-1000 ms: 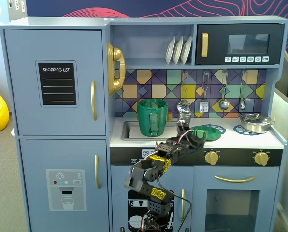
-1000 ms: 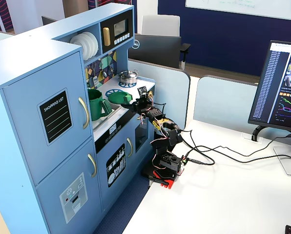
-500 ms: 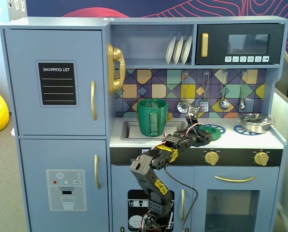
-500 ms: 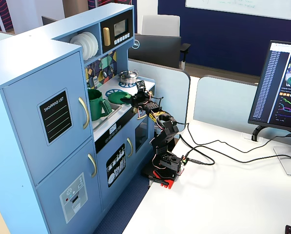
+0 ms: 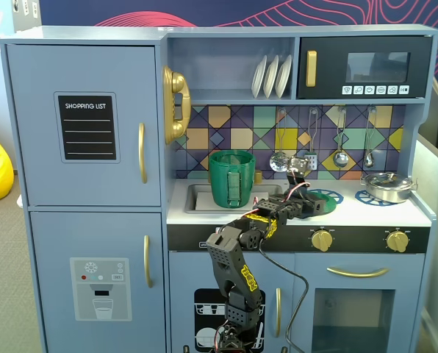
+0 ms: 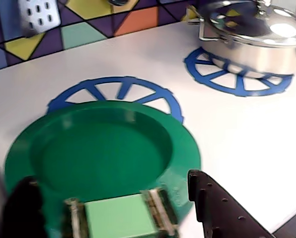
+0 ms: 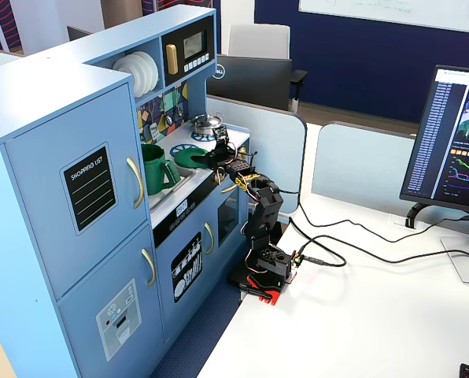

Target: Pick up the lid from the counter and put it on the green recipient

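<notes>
Fingers [image 6: 222,208] spread apart in the wrist view, one dark tip at each side of the lid's near rim, nothing pinched between them; gripper [image 6: 113,201] sits low over that rim. Whether either tip touches the plastic can't be told.

Lid [image 6: 103,153] lies flat on the counter [image 6: 227,134], hollow side up, covering most of a blue burner ring [image 6: 113,88] whose far spokes stick out behind it. A pale green block [image 6: 120,217] at the lid's near edge shows between the tips; what it is can't be told.

Relative to the lid in a fixed view [image 5: 323,200]: gripper [image 5: 312,207] right at its left edge, arm [image 5: 237,257] reaching up from below the counter front [image 5: 395,215]. Green recipient [image 5: 231,178] stands upright well to the lid's left, in the sink recess, strap handle facing front, top uncovered. Silver pan [image 5: 386,185] is right of the lid on the second burner ring [image 5: 367,198], apart from it. Ladles [image 5: 341,157] hang on the tiled backsplash behind the lid.

In a fixed view from the side, lid [image 7: 186,157] sits between recipient [image 7: 153,168] and pan [image 7: 206,123], gripper [image 7: 207,159] at its edge.
</notes>
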{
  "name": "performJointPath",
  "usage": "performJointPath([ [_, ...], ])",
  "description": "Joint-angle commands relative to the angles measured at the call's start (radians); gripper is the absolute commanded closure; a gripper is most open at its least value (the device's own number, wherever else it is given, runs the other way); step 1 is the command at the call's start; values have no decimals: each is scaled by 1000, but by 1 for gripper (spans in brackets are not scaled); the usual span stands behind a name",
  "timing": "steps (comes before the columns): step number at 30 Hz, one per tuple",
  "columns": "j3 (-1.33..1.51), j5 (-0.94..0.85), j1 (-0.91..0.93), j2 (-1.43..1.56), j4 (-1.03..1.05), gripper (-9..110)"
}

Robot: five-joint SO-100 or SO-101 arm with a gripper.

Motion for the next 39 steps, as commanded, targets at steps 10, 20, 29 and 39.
performJointPath([
  [10,-158,-25,-49,32,12,101],
  [20,-497,43,-141,58,210,101],
  [29,-673,46,-313,118,448,102],
  [39,-753,5,-488,117,557,102],
])
